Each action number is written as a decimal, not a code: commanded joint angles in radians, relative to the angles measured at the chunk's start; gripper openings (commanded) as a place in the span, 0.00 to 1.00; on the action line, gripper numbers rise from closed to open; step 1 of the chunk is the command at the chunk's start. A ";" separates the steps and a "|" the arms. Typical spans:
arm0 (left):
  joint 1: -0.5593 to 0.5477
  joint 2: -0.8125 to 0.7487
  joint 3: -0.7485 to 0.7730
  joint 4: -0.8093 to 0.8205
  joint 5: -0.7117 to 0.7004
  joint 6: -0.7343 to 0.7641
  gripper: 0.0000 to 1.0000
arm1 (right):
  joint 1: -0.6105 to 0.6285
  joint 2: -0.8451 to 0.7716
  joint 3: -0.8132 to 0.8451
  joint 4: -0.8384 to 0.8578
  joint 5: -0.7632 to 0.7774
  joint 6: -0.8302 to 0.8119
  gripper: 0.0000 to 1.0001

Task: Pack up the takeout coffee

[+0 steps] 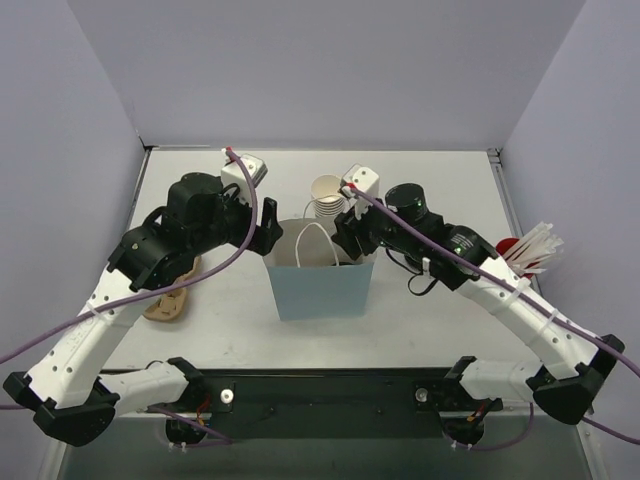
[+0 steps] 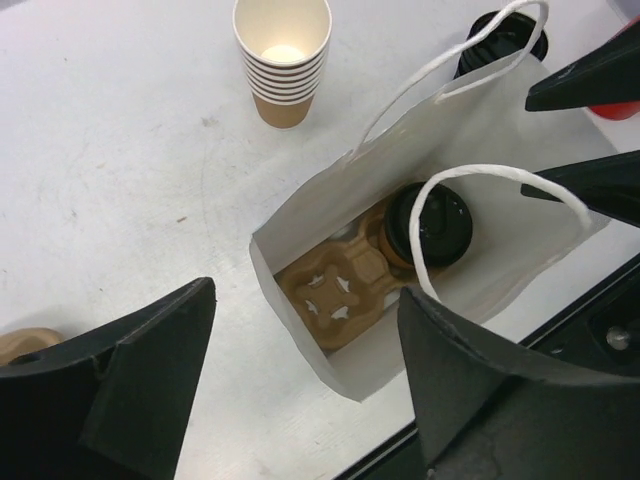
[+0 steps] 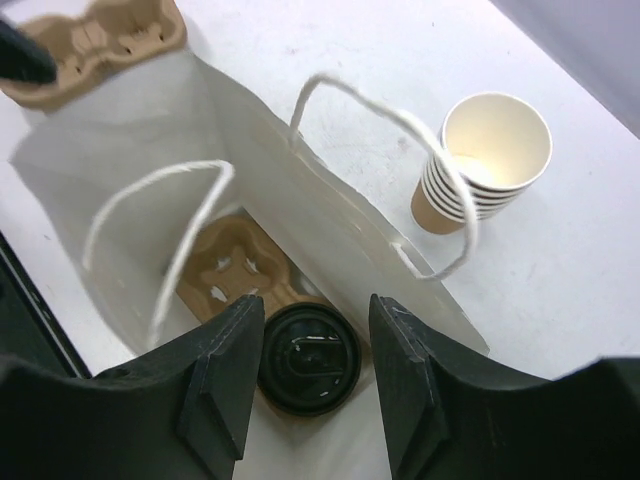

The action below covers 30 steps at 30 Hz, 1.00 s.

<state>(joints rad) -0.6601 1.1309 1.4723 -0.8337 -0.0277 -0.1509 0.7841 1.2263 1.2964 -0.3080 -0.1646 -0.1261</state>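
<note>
The takeout coffee (image 3: 310, 358), a cup with a round black lid, stands in a brown cup carrier (image 3: 232, 268) at the bottom of the open paper bag (image 1: 320, 290). It also shows in the left wrist view (image 2: 430, 225). My right gripper (image 3: 313, 375) is open over the bag mouth, one finger on each side of the lid, with a gap on the right side. My left gripper (image 2: 305, 400) is open and empty above the bag's left edge, holding nothing. In the top view both grippers, left (image 1: 268, 232) and right (image 1: 345, 235), hover at the bag's rim.
A stack of lidless tan cups (image 1: 327, 195) stands behind the bag. A stack of black lids (image 2: 505, 40) sits beside it. A second brown carrier (image 1: 172, 295) lies left of the bag. A red holder with white sticks (image 1: 530, 250) is at the right.
</note>
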 commanded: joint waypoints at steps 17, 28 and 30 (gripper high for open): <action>0.001 -0.187 0.052 0.064 -0.095 -0.199 0.97 | -0.123 0.012 0.371 -0.115 0.425 0.295 0.59; 0.001 -0.114 0.175 -0.166 -0.163 -0.245 0.97 | -0.431 -0.134 0.219 -0.302 0.689 0.387 0.59; 0.002 -0.106 0.139 -0.169 -0.131 -0.239 0.97 | -0.540 -0.174 0.155 -0.332 0.662 0.402 0.58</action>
<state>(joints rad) -0.6601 1.0065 1.6165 -0.9245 -0.1661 -0.3645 0.3931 1.1355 1.5242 -0.5411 0.4702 0.2176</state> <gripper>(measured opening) 0.974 0.587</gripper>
